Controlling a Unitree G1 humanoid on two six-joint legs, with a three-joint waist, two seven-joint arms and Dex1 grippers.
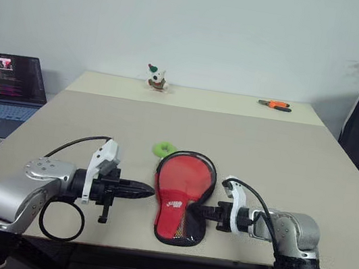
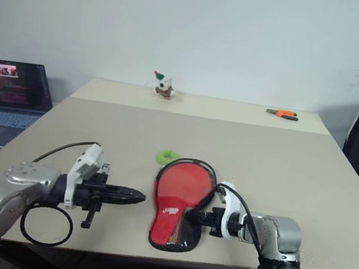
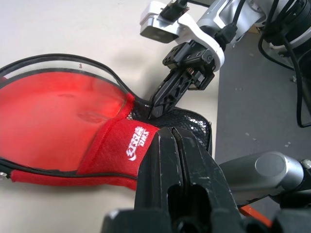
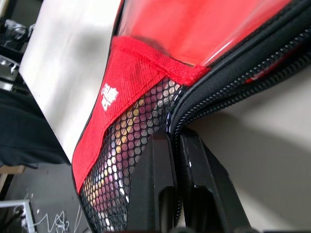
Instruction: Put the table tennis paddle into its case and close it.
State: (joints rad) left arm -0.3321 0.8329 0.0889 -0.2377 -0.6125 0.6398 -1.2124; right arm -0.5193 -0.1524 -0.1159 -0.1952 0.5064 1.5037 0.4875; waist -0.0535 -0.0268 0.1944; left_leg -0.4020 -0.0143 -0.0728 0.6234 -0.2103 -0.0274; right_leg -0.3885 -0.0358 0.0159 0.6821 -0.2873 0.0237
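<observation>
The case (image 1: 182, 200), a paddle-shaped soft pouch with a red and black-mesh front, lies flat near the front edge of the beige table (image 1: 285, 158), between both grippers.

Head views: the lime green ring tag (image 1: 164, 149) lies on the table touching the case's far rounded end. The left gripper (image 1: 145, 191) is clenched with nothing in it, its tip just beside the case's left edge. The right gripper (image 1: 203, 211) is also clenched, its tip at the case's right edge by the mesh.
Left wrist view: white lettering (image 3: 136, 147) sits on the case's red band; the right gripper's tip touches the mesh corner.
Right wrist view: the shut fingers (image 4: 156, 160) press against the case's black zipper edge (image 4: 233, 73); whether they pinch it cannot be told.
</observation>
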